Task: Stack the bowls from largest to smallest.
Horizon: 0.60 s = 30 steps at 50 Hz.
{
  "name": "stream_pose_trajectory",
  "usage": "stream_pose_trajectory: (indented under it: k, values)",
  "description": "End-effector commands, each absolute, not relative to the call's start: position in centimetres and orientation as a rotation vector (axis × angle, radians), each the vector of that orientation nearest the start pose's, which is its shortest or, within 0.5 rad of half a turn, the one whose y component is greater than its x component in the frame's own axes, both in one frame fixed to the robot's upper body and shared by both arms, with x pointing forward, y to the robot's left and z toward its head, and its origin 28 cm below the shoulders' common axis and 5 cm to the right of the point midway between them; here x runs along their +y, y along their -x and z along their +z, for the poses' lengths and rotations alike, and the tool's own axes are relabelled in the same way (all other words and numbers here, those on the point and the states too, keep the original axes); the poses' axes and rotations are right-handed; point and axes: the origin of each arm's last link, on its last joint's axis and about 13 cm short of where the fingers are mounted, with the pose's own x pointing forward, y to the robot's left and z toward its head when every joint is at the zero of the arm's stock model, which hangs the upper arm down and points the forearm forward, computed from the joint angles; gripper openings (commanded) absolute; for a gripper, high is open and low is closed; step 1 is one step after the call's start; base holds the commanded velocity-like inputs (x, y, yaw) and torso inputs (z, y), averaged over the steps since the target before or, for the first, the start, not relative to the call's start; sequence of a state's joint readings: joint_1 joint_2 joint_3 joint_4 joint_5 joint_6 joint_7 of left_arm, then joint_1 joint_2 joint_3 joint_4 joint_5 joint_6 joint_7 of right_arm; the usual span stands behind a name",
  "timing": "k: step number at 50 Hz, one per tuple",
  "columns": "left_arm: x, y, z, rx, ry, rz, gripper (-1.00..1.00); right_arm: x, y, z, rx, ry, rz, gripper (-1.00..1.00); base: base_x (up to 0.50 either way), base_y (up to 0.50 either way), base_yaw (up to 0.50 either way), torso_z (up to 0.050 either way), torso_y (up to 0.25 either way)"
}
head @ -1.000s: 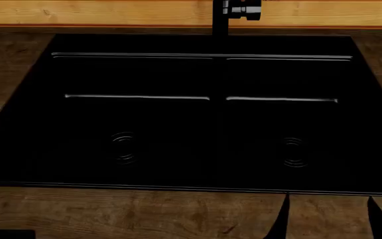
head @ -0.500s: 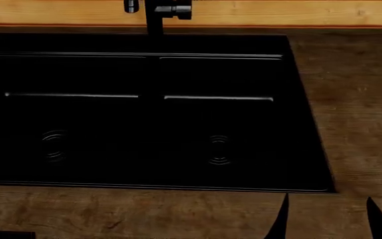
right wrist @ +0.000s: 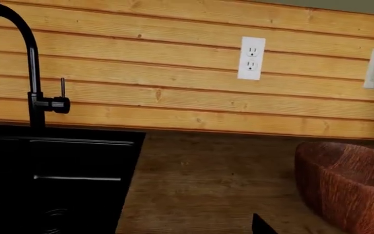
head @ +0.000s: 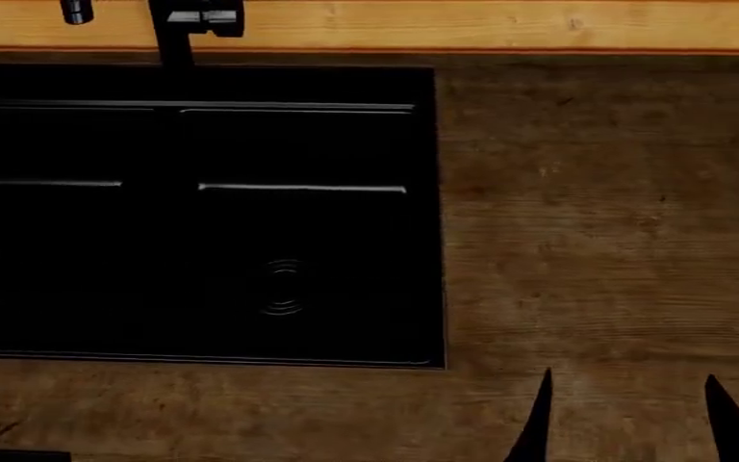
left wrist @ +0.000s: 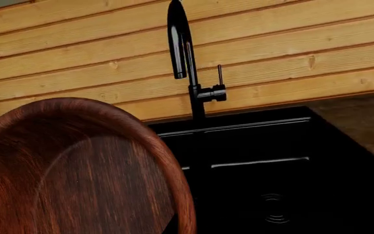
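Risk: large reddish-brown grained wooden bowl [left wrist: 76,170] sits right up against the left wrist camera, over the black double sink [head: 203,221]; a loose grip drops it in. Can't tell how the left fingers stand. Right gripper [head: 626,423] fingers apart, empty, over the wooden tabletop [head: 600,212]. Another reddish-brown wooden bowl [right wrist: 349,185] rests on the tabletop, near the right gripper.
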State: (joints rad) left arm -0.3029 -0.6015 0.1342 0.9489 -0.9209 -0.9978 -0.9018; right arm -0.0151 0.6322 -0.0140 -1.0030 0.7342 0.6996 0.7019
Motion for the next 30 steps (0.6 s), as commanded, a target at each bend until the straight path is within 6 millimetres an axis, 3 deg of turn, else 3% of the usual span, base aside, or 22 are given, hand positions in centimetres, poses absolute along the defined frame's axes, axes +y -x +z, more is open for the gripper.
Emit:
stream_pose_trajectory:
  k: [1, 19, 30]
  values:
    - [21.99, -17.05, 18.08, -0.055, -0.132, 0.1, -1.0, -12.81, -14.37, 17.1, -0.163, 0.067, -0.078, 1.0, 0.0, -0.5, 0.0, 0.0, 0.0]
    - [21.96, -17.06, 18.02, -0.054, -0.134, 0.097, -1.0, -12.83, -13.87, 17.89, -0.188, 0.062, -0.079, 1.0, -0.01, -0.49, 0.0, 0.0, 0.001]
    - [21.93, -17.03, 18.03, -0.052, -0.136, 0.094, -1.0, -12.82, -13.78, 18.06, -0.194, 0.059, -0.08, 1.0, -0.39, -0.24, 0.0, 0.0, 0.0]
